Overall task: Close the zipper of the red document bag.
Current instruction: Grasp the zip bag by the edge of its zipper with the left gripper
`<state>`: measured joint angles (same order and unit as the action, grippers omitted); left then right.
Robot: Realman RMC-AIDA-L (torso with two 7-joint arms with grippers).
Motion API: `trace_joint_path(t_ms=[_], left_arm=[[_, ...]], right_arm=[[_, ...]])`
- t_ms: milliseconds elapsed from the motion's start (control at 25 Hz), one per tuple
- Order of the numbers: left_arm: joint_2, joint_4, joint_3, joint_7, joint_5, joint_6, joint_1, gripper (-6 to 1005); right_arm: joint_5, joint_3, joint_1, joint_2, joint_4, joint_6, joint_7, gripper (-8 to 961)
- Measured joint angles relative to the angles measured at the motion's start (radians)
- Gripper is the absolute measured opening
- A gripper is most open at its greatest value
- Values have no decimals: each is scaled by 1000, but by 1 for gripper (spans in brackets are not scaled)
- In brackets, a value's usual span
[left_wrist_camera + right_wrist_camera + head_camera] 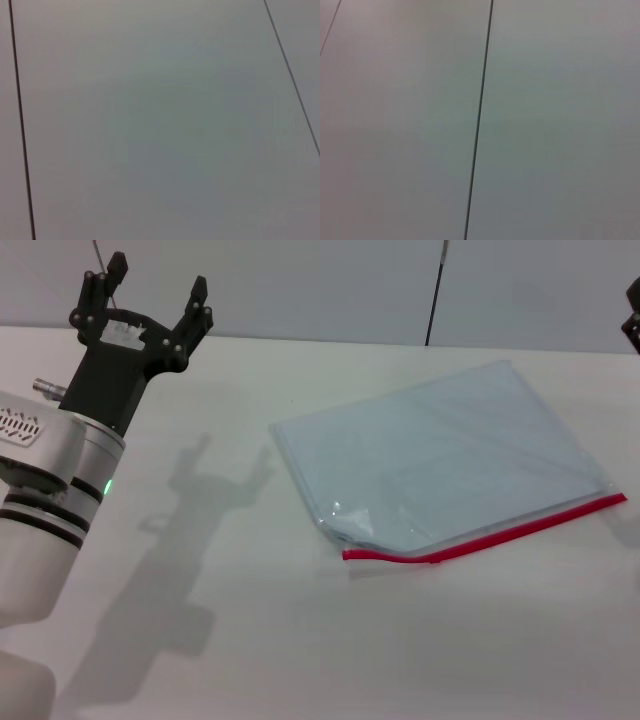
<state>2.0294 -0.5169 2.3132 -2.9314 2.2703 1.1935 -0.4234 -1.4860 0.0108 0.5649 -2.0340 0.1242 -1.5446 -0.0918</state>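
The red document bag (440,460), a flat translucent pale blue-grey pouch, lies on the white table at centre right in the head view. Its zipper (500,534) is a thin red strip along the pouch's near edge, running from lower left up to the right. My left gripper (158,288) is raised at the upper left, well away from the bag, open with nothing between its fingers. Only a dark sliver of my right gripper (633,325) shows at the right border. Both wrist views show only grey wall panels.
The white table (300,640) spreads around the bag. A grey panelled wall (320,280) with a dark seam stands behind its far edge. My left arm's shadow falls on the table to the left of the bag.
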Motion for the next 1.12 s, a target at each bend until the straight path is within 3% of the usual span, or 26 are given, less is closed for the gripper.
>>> trace_joint_path(t_ms=[560, 840, 1000, 1120], left_arm=[[0, -4, 2, -25, -1, -4, 2, 875], [-11, -22, 58, -59, -5, -25, -7, 867], [-14, -53, 42, -60, -30, -71, -12, 863], [-38, -126, 27, -61, -86, -180, -14, 859]], right_arm=[[-3, 0, 2, 0, 0, 5, 0, 882], [-3, 0, -2, 1, 0, 5, 3, 881], [-4, 0, -1, 2, 0, 6, 3, 881], [-4, 0, -2, 2, 0, 7, 4, 881]])
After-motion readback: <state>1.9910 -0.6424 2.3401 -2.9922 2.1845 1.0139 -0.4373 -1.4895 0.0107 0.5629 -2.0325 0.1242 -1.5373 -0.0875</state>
